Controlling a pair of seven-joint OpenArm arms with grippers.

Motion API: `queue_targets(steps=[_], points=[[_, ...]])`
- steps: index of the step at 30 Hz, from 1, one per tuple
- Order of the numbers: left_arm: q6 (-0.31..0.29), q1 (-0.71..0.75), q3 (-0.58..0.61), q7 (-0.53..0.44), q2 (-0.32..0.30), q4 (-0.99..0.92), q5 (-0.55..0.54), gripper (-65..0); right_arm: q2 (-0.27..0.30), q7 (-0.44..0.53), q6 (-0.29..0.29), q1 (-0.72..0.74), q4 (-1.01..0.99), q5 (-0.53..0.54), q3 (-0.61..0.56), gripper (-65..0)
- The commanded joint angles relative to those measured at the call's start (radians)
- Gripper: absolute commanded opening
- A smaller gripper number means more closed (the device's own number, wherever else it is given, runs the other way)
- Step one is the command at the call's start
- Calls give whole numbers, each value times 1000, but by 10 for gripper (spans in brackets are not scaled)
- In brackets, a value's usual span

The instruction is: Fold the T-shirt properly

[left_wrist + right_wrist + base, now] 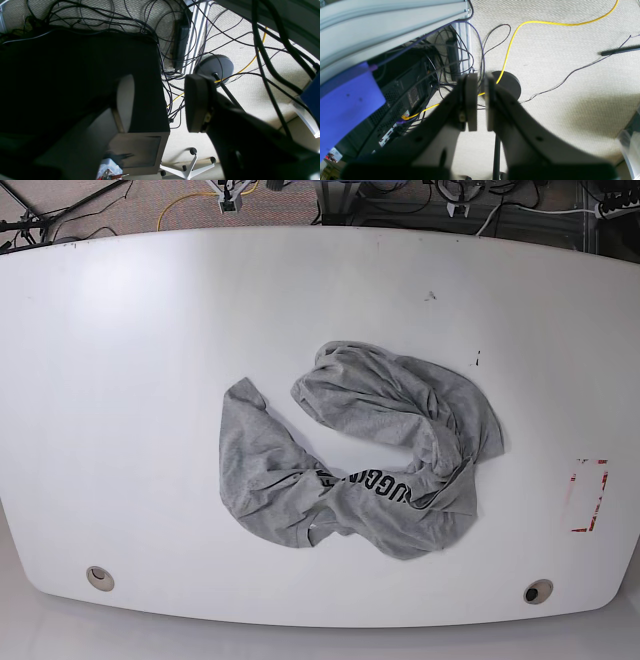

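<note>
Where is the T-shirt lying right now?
In the base view, the T-shirt lies crumpled near the middle of the white table, slightly right of centre, left of a red-outlined mark.

Base view: overhead, looking straight down on the white table (120, 380). Both wrist views face the carpeted floor (557, 62) — shared ground: yellow cable (247, 66), round black stand base (511, 85).

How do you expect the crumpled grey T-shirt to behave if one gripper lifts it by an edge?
The T-shirt lies in soft twisted folds on the table, so it would probably drape limply and untwist. Being thin fabric, it likely weighs little. Pushed instead, it would probably bunch rather than slide whole.
</note>
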Motion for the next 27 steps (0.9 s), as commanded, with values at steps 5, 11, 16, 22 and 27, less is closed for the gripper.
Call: queue_targets(steps=[5,11,16,22,27], points=[[6,3,0,-7,0,2,2,-349,6,3,2,-10,1,-3,3,-603],[5,3,-3,-6,0,3,1,-350,7,2,1,-10,4,-2,4,-603],[1,11,-1,-5,1,5,-2,-349,7,0,2,-9,5,-2,4,-602],[1,14,-6,-3,1,6,-3,-351,7,-2,2,-7,5,-1,5,-602],[5,13,-9,-7,0,8,-4,-349,6,-1,3,-9,7,-2,4,-602]])
